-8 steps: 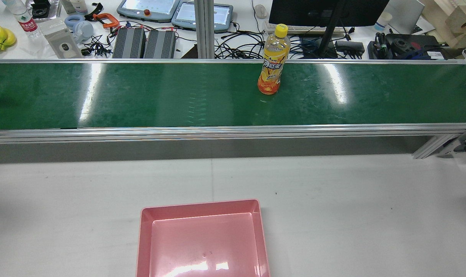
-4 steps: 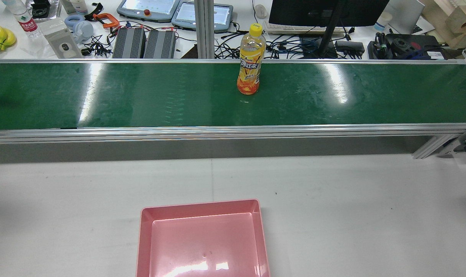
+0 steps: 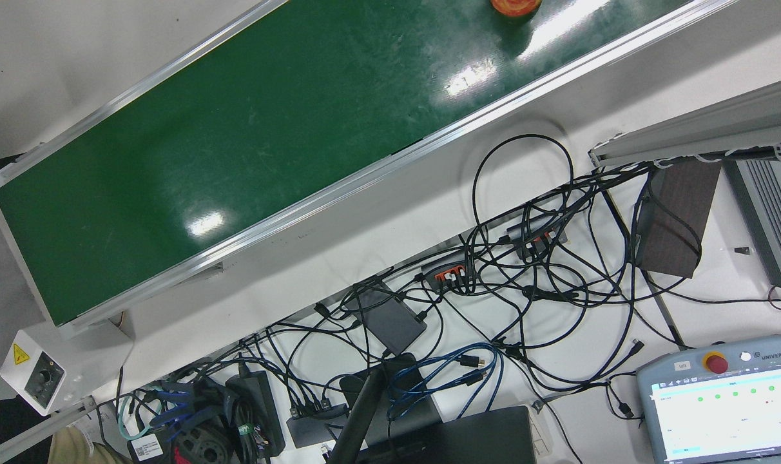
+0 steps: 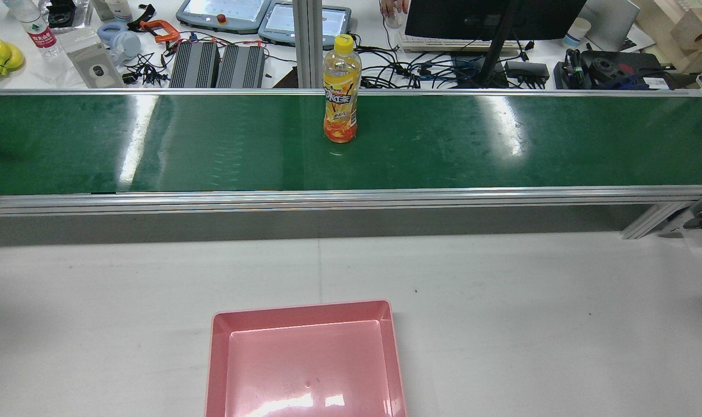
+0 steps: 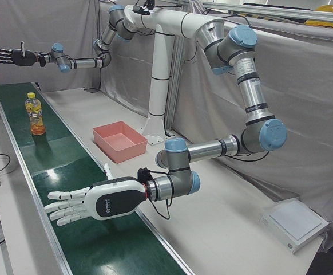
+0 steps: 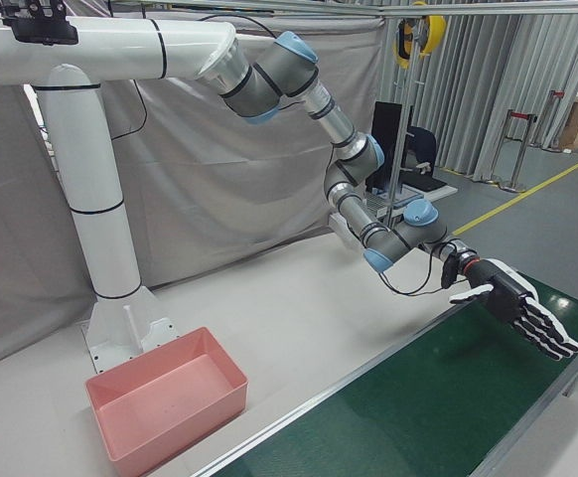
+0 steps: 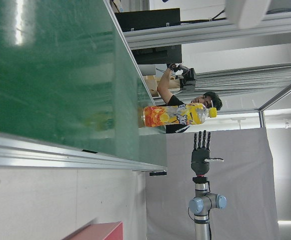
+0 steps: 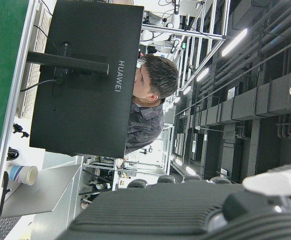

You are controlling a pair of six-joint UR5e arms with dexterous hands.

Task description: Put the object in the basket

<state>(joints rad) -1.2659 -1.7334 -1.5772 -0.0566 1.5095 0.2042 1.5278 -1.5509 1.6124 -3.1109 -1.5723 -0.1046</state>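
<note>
A: Where's the bottle?

B: Upright on the belt, yellow cap up, orange drink inside. In the rear view it's about mid-length, towards the belt's far edge, w/ desk clutter behind it.

A: And the basket?

B: Pink, nothing in it, on the white table on the robot's side of the belt. Bottle's straight across from it but well apart, w/ the belt's rail and bare table between.

A: L hand?

B: Out flat over the belt at the near end of the left-front view. Fingers straight and spread, fully open, holding nothing. It hovers, not touching the belt.

A: R hand?

B: Far end of the same belt, up in the air, at about bottle-top height. Also fully open, fingers splayed, nothing in it. The right-front view shows it stretched over the belt, dark back and white fingers.

A: So the bottle's between them?

B: Yes, along the belt, touching neither. The L hand's cam shows the bottle w/ the R hand beyond it, fingers wide.

A: Anyone about?

B: A person behind a black monitor in the R hand's cam; rear view shows a hand on a mouse at the desk's top edge
</note>
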